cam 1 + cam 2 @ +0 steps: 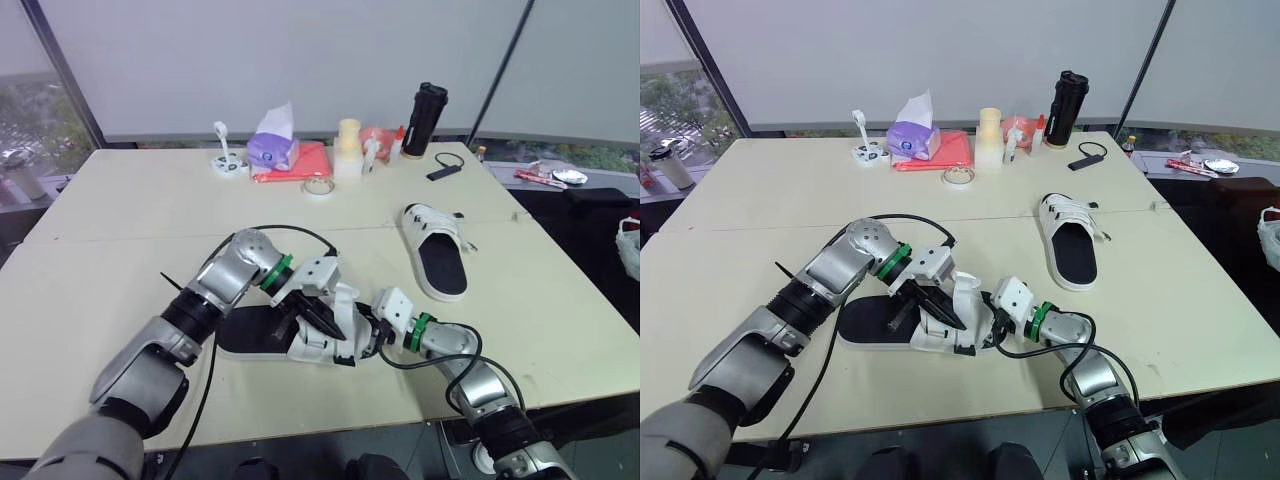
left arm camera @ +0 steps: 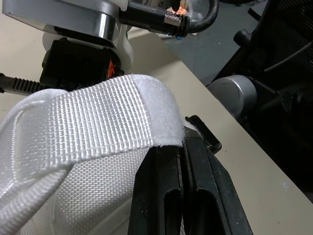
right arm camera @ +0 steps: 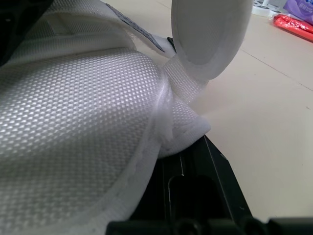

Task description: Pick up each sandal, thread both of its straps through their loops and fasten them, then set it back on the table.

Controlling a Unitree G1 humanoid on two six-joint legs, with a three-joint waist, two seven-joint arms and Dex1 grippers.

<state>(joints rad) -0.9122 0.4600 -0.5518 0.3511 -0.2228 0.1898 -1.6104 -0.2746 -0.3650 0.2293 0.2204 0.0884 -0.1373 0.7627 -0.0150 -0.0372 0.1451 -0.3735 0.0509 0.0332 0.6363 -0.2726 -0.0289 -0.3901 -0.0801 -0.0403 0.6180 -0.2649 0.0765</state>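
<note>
Left tool pinches the near sandal's strap, nearly closed; right tool's grip cannot be told.

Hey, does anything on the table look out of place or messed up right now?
Nothing spilled or broken. Only the near sandal stands out: one white strap sticks up unfastened, while the far sandal lies flat.

We see a white mesh sandal with black footbed flat near the worktop's front edge, one strap raised, matching white sandal well apart, farther right.
</note>
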